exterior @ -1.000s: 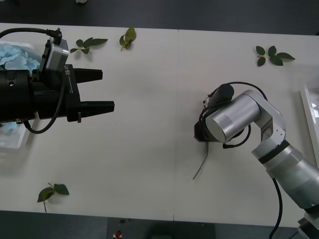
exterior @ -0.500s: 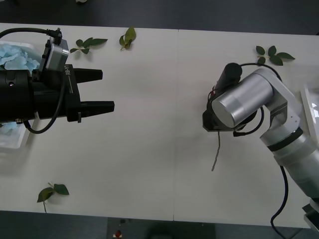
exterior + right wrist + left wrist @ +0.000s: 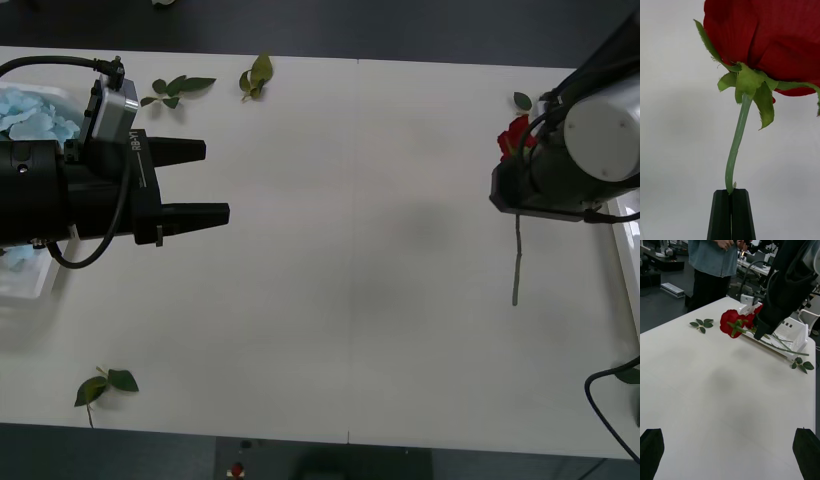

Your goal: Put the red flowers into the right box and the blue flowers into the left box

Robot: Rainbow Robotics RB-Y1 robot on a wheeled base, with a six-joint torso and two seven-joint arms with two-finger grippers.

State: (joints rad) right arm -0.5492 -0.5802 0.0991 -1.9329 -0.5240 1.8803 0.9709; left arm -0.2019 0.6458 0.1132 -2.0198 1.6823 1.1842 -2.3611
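A wide white counter point(image 3: 340, 250) fills the scene. At its far left edge sits the left box point(image 3: 25, 285), a translucent tray holding pale blue flowers point(image 3: 35, 112). At the right edge, a sliver of the right box point(image 3: 622, 215) shows; in the left wrist view it is a white tray point(image 3: 795, 332) with other red flowers lying in it.

The left hand point(image 3: 200, 182) is parked above the left side of the counter beside the left box, its two black fingers spread apart and holding nothing.

The right hand point(image 3: 731, 195) hangs above the right side of the counter, just beside the right box. Its black fingers are clenched together on the green stem of a red rose point(image 3: 513, 137). The bloom points toward the far edge; the stem point(image 3: 517, 262) trails toward the near edge.

Loose green leaf sprigs point(image 3: 180, 88) lie along the far edge, and another sprig point(image 3: 105, 384) lies at the near left corner.
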